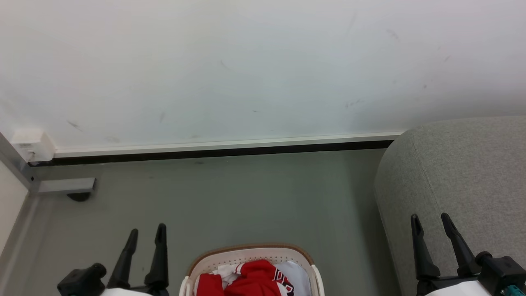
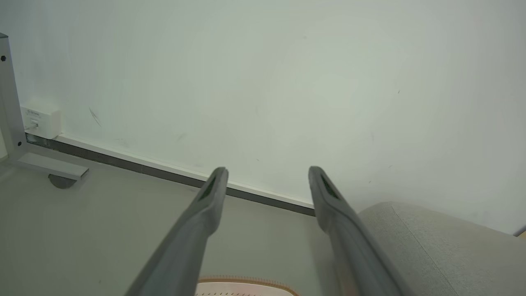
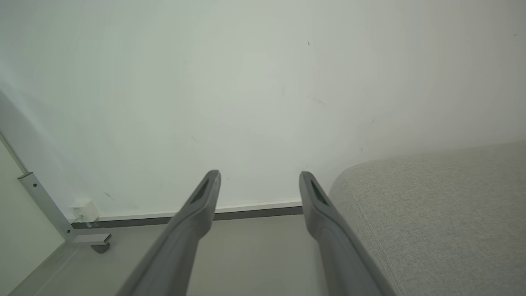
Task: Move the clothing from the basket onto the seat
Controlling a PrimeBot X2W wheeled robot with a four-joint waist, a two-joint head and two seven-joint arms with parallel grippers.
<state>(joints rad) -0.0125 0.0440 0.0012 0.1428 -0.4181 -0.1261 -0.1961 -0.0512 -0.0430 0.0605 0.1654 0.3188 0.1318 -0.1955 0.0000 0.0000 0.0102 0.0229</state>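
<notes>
The cream-white basket [image 1: 304,255] with a brown rim sits on the floor at the bottom centre of the head view. Red clothing [image 1: 250,279] with white trim and lettering lies bunched inside it. The grey woven seat [image 1: 460,176] fills the right side. My left gripper [image 1: 146,232] stands open to the left of the basket, holding nothing. My right gripper [image 1: 430,220] stands open in front of the seat, also holding nothing. In the left wrist view the left gripper [image 2: 267,172] points at the wall, with the basket rim [image 2: 246,281] below and the seat [image 2: 431,242] at right. The right gripper [image 3: 259,174] has the seat [image 3: 431,213] at its right.
A white wall [image 1: 246,61] with a dark baseboard [image 1: 213,152] closes the far side of the grey floor [image 1: 230,201]. A white wall box [image 1: 31,144] and a metal frame foot [image 1: 65,186] sit at the far left corner.
</notes>
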